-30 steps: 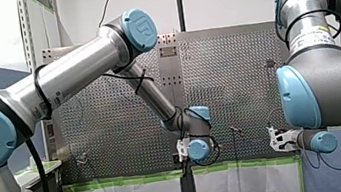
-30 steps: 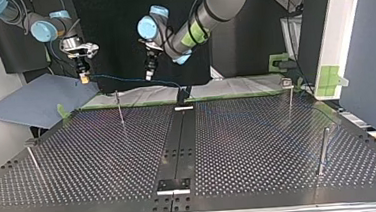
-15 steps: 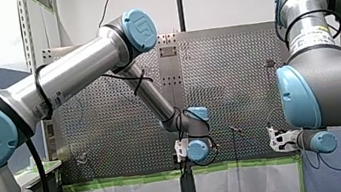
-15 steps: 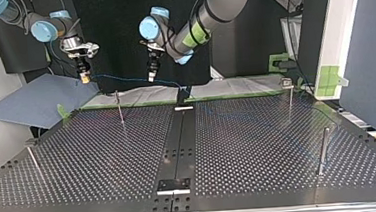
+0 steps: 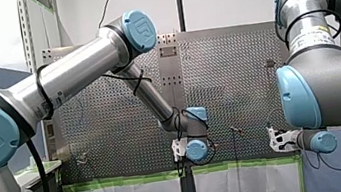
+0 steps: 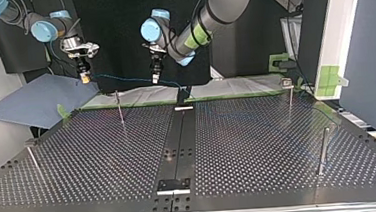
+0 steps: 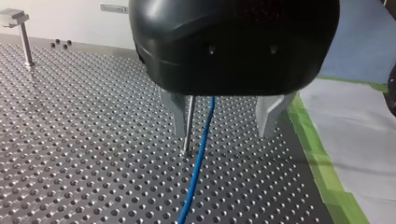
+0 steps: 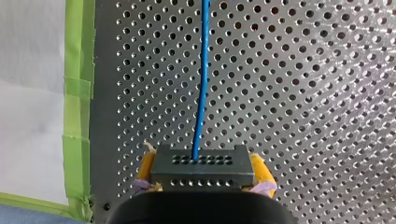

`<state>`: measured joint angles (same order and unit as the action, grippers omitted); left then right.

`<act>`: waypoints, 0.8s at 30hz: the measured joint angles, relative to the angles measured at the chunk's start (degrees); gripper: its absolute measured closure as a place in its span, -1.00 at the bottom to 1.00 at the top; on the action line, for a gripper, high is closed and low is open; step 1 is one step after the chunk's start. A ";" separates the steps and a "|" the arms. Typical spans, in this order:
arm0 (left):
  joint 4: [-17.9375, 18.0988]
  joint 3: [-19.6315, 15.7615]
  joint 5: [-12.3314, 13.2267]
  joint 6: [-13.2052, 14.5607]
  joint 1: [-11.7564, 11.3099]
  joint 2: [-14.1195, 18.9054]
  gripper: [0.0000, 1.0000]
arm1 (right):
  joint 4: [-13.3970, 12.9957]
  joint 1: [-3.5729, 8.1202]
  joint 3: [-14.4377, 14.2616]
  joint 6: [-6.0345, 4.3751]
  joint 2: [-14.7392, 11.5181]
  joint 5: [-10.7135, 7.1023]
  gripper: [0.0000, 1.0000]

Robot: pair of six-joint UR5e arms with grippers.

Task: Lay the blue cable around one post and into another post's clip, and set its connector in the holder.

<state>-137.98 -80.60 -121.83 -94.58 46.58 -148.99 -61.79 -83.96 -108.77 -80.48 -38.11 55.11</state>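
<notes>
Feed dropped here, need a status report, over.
Right hand shut on connector. Left hand open, blue cable between its fingers. Thin post beside one finger.

In the left wrist view the black body of my left hand [image 7: 222,135] covers the roots of its fingers and the blue cable [image 7: 198,158] where it rises between them, and farther out the cable runs off the picture's edge. In the right wrist view the connector [image 8: 205,172] hides most of my right hand's [image 8: 202,163] yellow pads [image 8: 145,168]. In the front view both hands' fingers are out of sight. In the top view the cable is too faint to follow over the worktop [image 6: 254,146].
</notes>
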 joint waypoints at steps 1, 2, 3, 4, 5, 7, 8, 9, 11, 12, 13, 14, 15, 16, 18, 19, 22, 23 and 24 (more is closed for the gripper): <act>0.07 0.00 0.01 0.00 0.00 0.00 -0.07 | 0.02 0.00 0.00 0.06 0.00 0.00 1.00; 0.13 0.01 0.03 0.01 0.00 0.00 0.04 | 0.06 -0.01 0.00 0.11 0.00 0.01 1.00; 0.17 0.01 0.04 0.01 0.00 0.01 0.04 | 0.10 -0.02 0.00 0.17 0.00 0.01 1.00; 0.19 0.01 0.04 0.01 -0.01 0.00 0.20 | 0.12 -0.02 0.00 0.21 0.00 0.01 1.00; 0.21 0.01 0.05 0.01 -0.01 0.00 0.30 | 0.13 -0.04 0.00 0.24 0.00 0.01 1.00; 0.23 0.02 0.06 0.02 -0.01 0.01 0.30 | 0.19 -0.08 0.00 0.30 0.00 0.01 1.00; 0.24 0.02 0.06 0.02 -0.03 0.04 0.58 | 0.21 -0.09 0.00 0.32 0.00 0.01 1.00; 0.24 0.02 0.06 0.02 -0.03 0.03 0.58 | 0.23 -0.09 -0.01 0.35 -0.01 0.01 1.00; 0.25 0.01 0.03 0.02 -0.03 0.01 0.73 | 0.24 -0.10 0.00 0.38 -0.01 0.01 1.00; 0.25 0.01 -0.01 0.02 -0.04 0.00 0.73 | 0.27 -0.10 0.01 0.42 -0.01 0.01 1.00; 0.25 0.01 -0.06 0.02 -0.04 0.00 0.79 | 0.29 -0.09 0.01 0.46 -0.01 0.01 1.00; 0.25 0.01 -0.11 0.02 -0.04 0.00 0.79 | 0.31 -0.10 0.00 0.49 -0.01 0.00 1.00; 0.27 0.01 -0.14 0.02 -0.04 0.00 0.79 | 0.34 -0.10 0.01 0.52 0.00 -0.02 1.00; 0.30 0.02 -0.16 0.02 -0.05 0.01 0.84 | 0.37 -0.10 0.01 0.53 -0.01 -0.03 1.00; 0.38 0.02 -0.18 0.02 -0.05 0.03 0.84 | 0.40 -0.10 0.01 0.55 -0.01 -0.06 1.00; 0.42 0.01 -0.18 0.02 -0.05 0.02 0.84 | 0.41 -0.11 0.00 0.56 -0.01 -0.06 1.00; 0.53 0.00 -0.19 0.06 -0.06 0.00 0.88 | 0.43 -0.11 0.00 0.57 -0.01 -0.07 1.00; 0.57 0.00 -0.15 0.07 -0.06 -0.01 0.88 | 0.44 -0.11 0.00 0.59 -0.01 -0.07 1.00; 0.61 0.01 -0.12 0.09 -0.06 0.00 0.88 | 0.49 -0.11 0.00 0.62 -0.01 -0.08 1.00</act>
<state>-137.37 -80.59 -121.95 -94.49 46.52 -148.99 -61.31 -84.07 -108.77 -79.85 -38.12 55.03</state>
